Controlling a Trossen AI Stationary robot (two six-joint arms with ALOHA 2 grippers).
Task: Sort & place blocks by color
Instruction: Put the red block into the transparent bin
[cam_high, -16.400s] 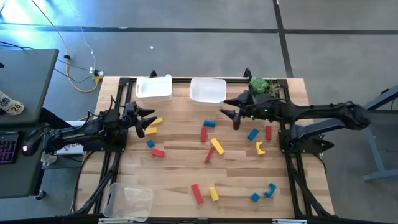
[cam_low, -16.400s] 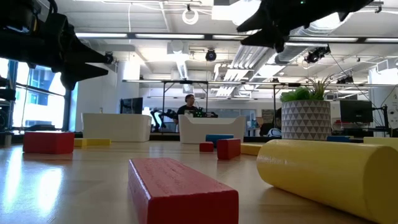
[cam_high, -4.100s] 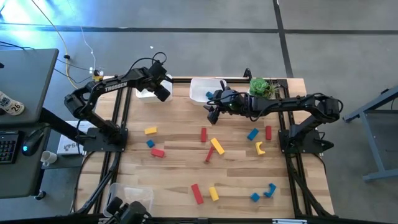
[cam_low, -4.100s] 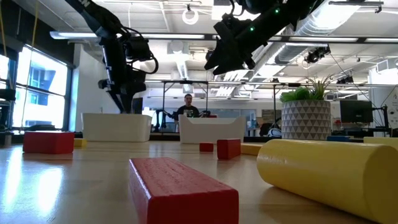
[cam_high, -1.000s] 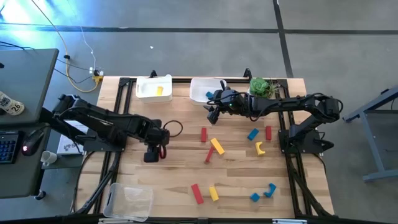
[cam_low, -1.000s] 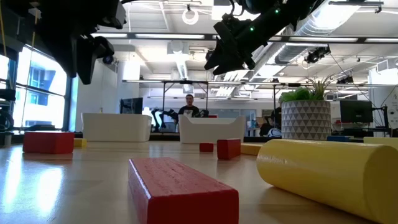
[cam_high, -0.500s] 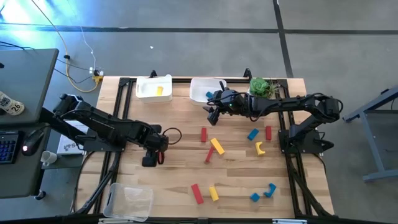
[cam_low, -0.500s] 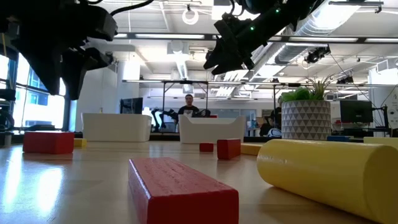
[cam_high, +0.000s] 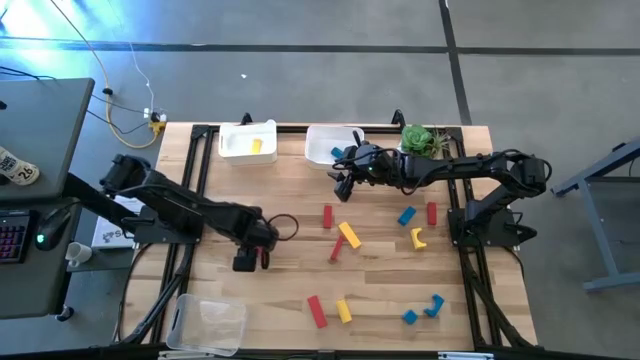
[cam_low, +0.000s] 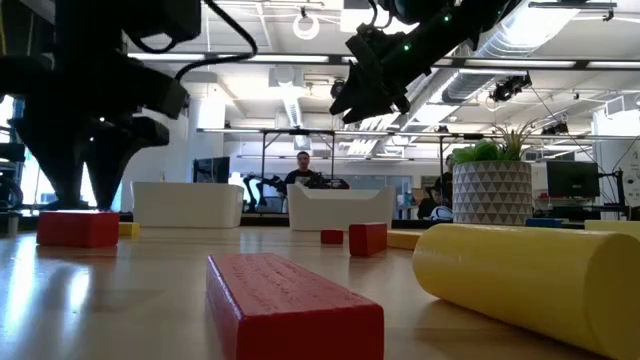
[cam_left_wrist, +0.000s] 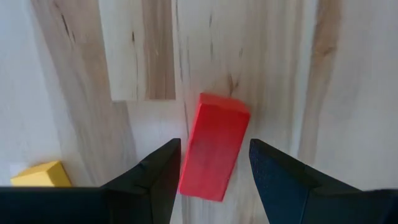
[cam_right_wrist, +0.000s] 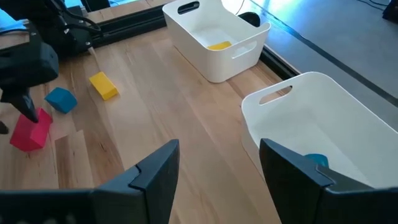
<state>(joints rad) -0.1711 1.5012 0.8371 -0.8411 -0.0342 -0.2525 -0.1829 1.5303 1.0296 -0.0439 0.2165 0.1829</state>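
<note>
A red block (cam_left_wrist: 214, 146) lies flat on the wood at the table's left, next to a yellow block (cam_left_wrist: 37, 174) and a blue block (cam_right_wrist: 60, 99). My left gripper (cam_left_wrist: 211, 179) points straight down, open. Its fingers stand on either side of the red block (cam_low: 78, 228) and just above it, without touching. My right gripper (cam_high: 342, 180) hangs open and empty by the white bin (cam_right_wrist: 323, 112), which holds a blue block (cam_right_wrist: 314, 160). The other white bin (cam_right_wrist: 217, 31) holds a yellow block (cam_high: 255, 146).
Loose blocks lie mid-table: red (cam_high: 327, 215), yellow (cam_high: 348, 235), blue (cam_high: 406, 215), a yellow curved piece (cam_high: 417, 238). More lie near the front edge: red (cam_high: 316, 311), yellow (cam_high: 343, 311), blue (cam_high: 434, 304). A potted plant (cam_high: 418, 138) stands far right and a clear tub (cam_high: 210, 320) near left.
My left gripper has come down over the red block and gone a little toward the table's near edge, staying open. The red block has not moved.
</note>
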